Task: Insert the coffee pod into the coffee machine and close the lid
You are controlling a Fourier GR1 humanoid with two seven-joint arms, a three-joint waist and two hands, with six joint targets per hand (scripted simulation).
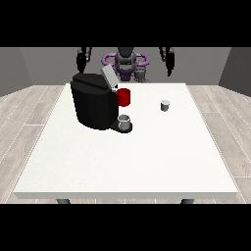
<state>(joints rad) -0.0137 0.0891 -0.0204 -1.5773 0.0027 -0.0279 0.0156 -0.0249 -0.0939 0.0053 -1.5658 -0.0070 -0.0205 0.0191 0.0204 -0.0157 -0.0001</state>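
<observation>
One coffee machine (94,105), lid (109,77) raised; one coffee pod (165,105) on table (147,157); two hands raised, finger state unclear.

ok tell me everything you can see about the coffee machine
The coffee machine is a bulky, matte black block standing upright on the white table's left half. Its grey lid is tilted open at the top. A red part shows on its front, and a grey cup sits on its low base. Neither hand touches it.

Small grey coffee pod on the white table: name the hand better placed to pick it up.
The robot's left hand, at the view's right: the small grey coffee pod stands on that side, while the black coffee machine sits nearer the other raised hand.
</observation>
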